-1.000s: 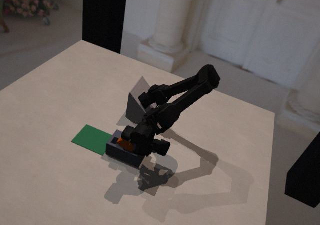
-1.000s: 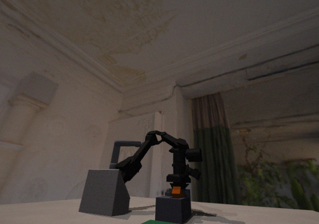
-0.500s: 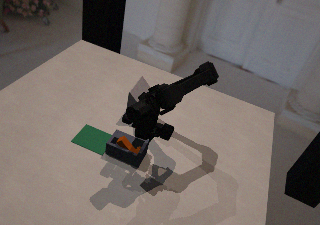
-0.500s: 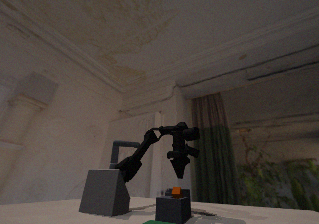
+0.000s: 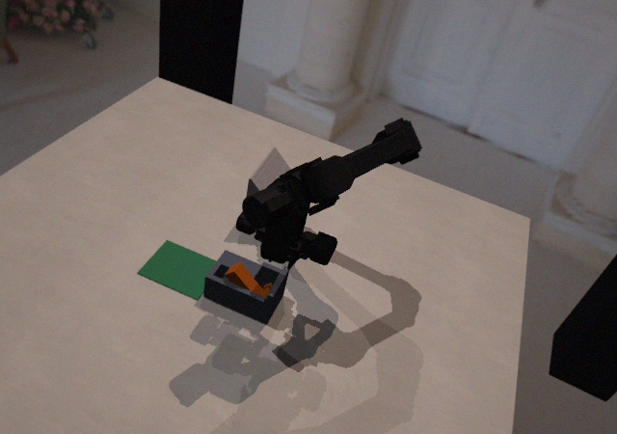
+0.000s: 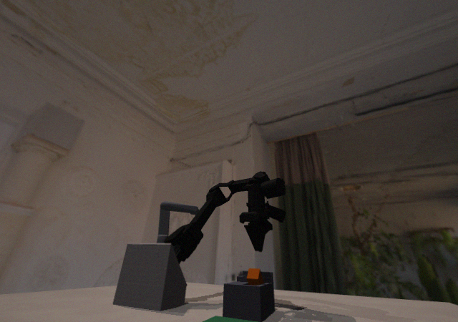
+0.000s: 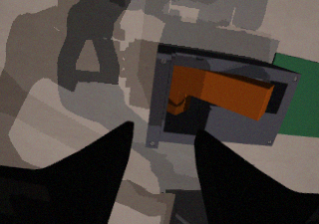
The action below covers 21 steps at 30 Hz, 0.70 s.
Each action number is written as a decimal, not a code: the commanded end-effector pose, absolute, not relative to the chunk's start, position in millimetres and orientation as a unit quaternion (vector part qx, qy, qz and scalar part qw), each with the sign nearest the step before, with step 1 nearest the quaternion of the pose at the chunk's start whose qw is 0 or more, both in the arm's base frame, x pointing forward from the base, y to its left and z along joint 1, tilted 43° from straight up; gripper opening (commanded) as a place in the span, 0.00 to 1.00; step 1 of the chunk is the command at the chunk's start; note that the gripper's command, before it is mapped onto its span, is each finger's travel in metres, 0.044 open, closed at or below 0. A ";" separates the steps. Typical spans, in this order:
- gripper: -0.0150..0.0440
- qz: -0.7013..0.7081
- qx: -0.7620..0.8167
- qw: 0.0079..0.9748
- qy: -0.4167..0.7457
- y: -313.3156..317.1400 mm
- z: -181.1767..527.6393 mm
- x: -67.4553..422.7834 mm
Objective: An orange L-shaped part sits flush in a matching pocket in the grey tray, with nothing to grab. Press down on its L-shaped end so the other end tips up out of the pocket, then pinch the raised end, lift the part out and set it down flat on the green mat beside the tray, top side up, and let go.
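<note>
The orange L-shaped part [image 5: 243,278] [image 6: 254,275] [image 7: 221,91] sits tilted in the pocket of the grey tray [image 5: 238,303] [image 6: 245,300] [image 7: 156,107]. Its end nearer the green mat is tipped up above the rim and its L end is down in the pocket. The green mat [image 5: 174,267] [image 6: 221,318] [image 7: 301,99] lies flat beside the tray. My gripper [image 5: 287,264] [image 6: 258,247] [image 7: 165,132] hangs above the tray on the side away from the mat, clear of the part. Its fingers point down, stand partly apart and hold nothing.
The arm's grey base block [image 6: 148,275] [image 5: 269,167] stands on the table behind the tray. A black post [image 5: 201,26] rises past the table's far edge and a black block [image 5: 588,340] stands beyond its right edge.
</note>
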<state>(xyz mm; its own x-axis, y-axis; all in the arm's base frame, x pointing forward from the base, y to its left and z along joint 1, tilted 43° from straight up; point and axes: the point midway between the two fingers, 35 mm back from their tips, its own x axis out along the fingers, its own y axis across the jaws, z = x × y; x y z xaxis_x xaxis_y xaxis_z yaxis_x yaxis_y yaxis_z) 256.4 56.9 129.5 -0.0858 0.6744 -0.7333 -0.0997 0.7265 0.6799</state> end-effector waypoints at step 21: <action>0.73 0.046 0.421 0.526 0.737 32.4 107.3 266.3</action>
<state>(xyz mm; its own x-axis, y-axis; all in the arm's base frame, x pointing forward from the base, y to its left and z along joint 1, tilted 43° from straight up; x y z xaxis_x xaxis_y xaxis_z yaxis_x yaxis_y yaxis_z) 262.2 43.1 118.4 -0.0830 0.6742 -0.7339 0.3149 0.7165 0.6225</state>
